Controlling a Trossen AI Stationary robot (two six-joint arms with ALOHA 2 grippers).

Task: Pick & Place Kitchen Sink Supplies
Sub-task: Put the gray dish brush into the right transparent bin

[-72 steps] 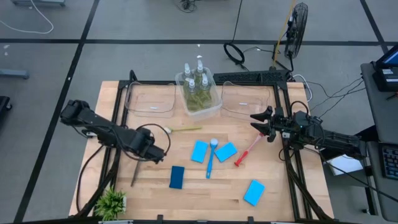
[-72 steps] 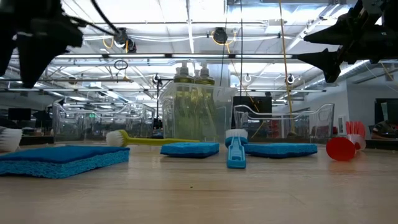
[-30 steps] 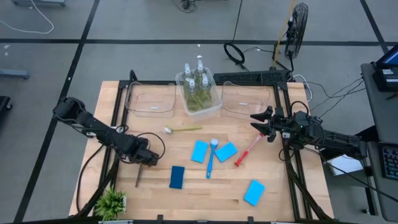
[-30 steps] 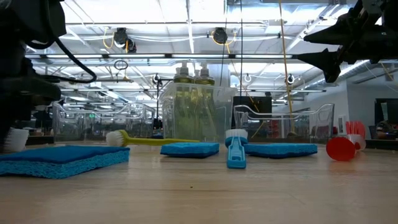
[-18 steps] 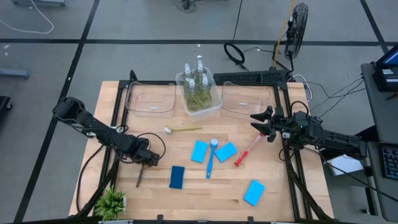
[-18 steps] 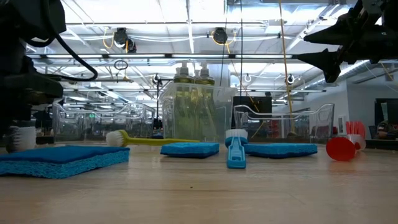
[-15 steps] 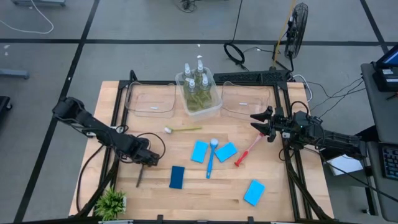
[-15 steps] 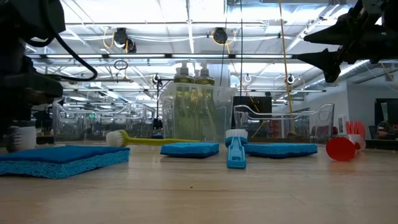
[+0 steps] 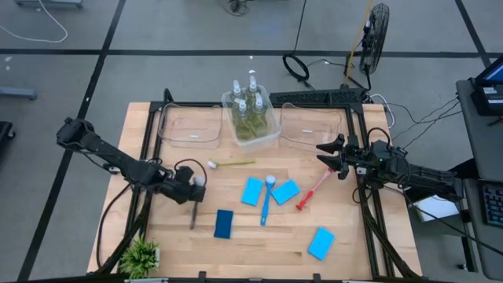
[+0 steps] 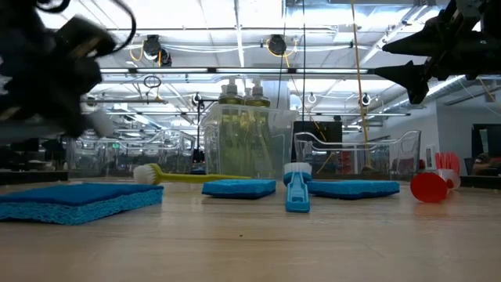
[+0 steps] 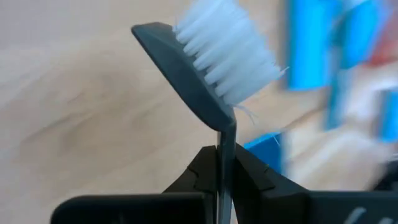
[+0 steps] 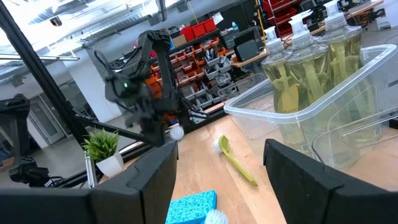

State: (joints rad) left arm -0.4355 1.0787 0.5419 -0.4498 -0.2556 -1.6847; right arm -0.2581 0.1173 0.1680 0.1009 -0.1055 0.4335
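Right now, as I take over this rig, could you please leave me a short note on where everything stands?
Left claw: shut on the dark brush, lifted off the table.
Right claw: open, empty, waiting near the right bin.
Done: four soap bottles stand in the middle bin.
Left: dark brush to place; green brush, blue brush, red brush and four blue sponges lie on the table. The left bin holds none of them.

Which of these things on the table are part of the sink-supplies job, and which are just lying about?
Job:
pump bottles in the middle bin
four blue sponges
dark brush, held in the left tool
green brush
blue brush
red brush
two empty bins

Lying about:
potted plant
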